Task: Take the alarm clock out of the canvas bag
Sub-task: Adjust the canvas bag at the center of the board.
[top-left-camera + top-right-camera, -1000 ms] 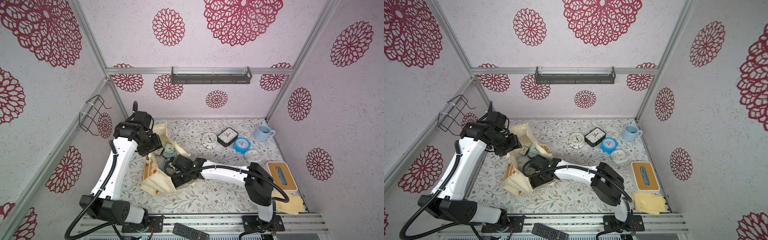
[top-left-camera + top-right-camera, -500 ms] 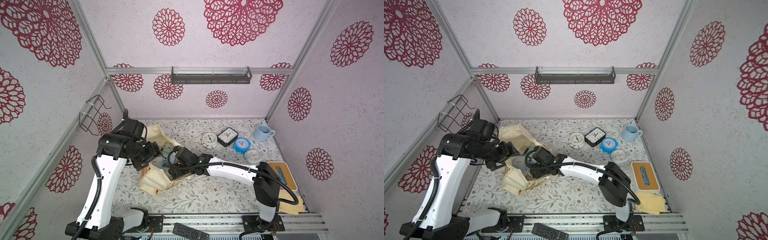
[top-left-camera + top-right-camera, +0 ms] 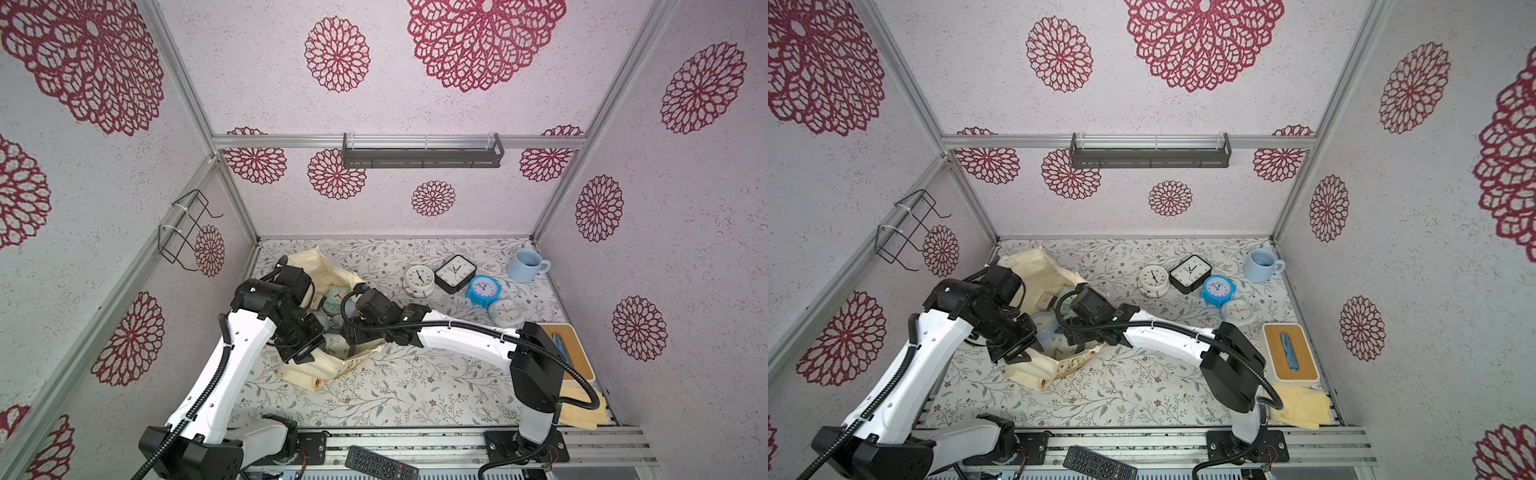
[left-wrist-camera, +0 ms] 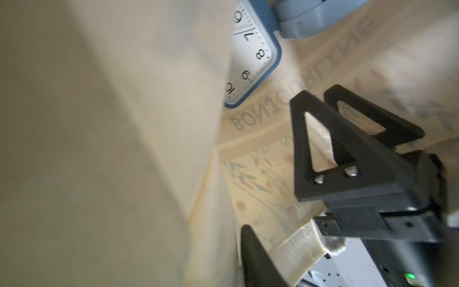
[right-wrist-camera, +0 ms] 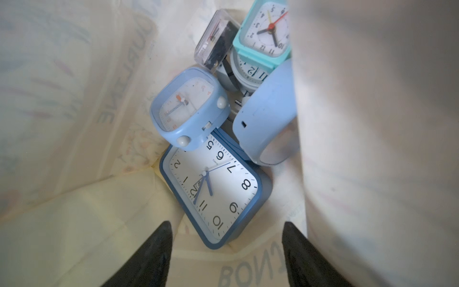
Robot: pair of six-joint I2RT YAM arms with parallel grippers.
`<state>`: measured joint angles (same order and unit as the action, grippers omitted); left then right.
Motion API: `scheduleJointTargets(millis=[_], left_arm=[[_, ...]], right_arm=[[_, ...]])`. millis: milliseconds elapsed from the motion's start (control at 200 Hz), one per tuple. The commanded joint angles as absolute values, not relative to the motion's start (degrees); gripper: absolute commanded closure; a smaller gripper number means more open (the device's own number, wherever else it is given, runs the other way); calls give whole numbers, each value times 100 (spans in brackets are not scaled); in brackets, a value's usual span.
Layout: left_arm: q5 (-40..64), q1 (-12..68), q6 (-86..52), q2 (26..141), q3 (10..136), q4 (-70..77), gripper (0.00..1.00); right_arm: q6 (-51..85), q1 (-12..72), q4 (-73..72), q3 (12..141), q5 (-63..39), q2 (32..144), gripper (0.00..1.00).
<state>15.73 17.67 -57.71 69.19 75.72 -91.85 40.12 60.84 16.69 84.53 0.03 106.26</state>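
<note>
- Canvas bag point(image 3: 328, 374) lies slumped by the tabletop's left edge, running toward the back-left corner, with its mouth open.
- On the bag's floor is a blue square alarm clock point(image 5: 213, 193), face toward the wrist camera. A small light-blue clock point(image 5: 188, 109) rests on its far corner, with more clocks behind.
- Right gripper point(image 5: 227, 225) is in the bag's mouth, jaws apart, nothing between them.
- We judge the square clock light, rigid and made of smooth plastic, so slippery, with a face that could scratch.
- Best hold is probably across two opposite side walls, not the face. The soft cloth offers no bracing.
- Left gripper point(image 3: 301, 355) is at the bag's near rim. One finger point(image 4: 250, 248) shows beside a handle strap point(image 4: 298, 246). The other is behind blurred fabric, so we cannot tell whether it is apart, together or pinching cloth.
- Blurred fabric also blocks one side of the right wrist view, and the clock's back is unseen.
</note>
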Motion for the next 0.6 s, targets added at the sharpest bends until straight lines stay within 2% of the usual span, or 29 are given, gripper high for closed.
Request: scheduleJointTargets(millis=[0, 75, 290, 475, 595], left_arm=[[1504, 2251, -6421, 6550, 7058, -9022, 87], [1476, 2765, -6883, 6336, 6497, -8731, 100], [1139, 3781, -7736, 5868, 5335, -8415, 100], [886, 4023, -7853, 5859, 4809, -8172, 100], [889, 4016, -7759, 5990, 4669, -7927, 100]], right_arm=[[4620, 5770, 1536, 8183, 378, 10377, 29], [4995, 5614, 1285, 7941, 334, 10370, 29], [5803, 5239, 449, 7423, -70, 10369, 29], [5969, 5133, 27, 7246, -287, 10323, 28], [5609, 5149, 160, 7430, -474, 10358, 28]])
